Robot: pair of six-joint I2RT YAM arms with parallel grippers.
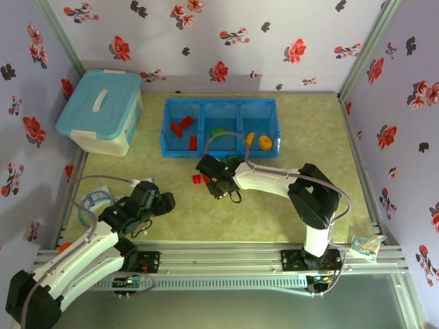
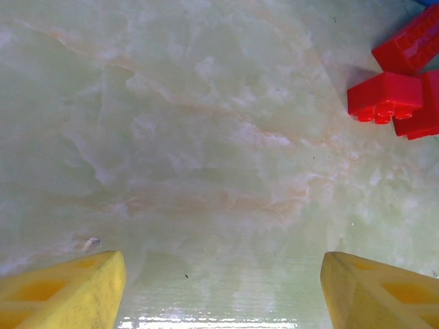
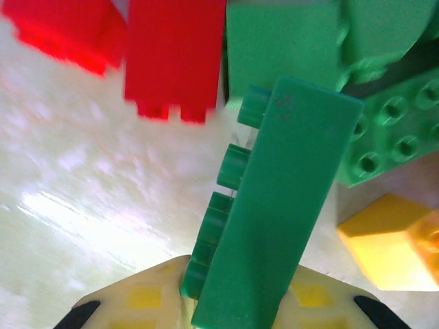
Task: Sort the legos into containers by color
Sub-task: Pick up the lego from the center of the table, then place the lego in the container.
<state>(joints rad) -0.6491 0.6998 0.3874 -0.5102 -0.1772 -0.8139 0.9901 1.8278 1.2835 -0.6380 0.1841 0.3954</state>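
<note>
We've a green lego (image 3: 288, 205) clamped in our right hand (image 3: 230, 301) (left hand (image 2: 223, 274) gapes empty); next, lift toward twelve o'clock, middle container (image 1: 223, 113).

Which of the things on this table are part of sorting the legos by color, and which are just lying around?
For the job: blue tray, loose red legos, green brick held in the right fingers, yellow brick.
Lying about: lidded tub, packet near the right arm's base.
</note>
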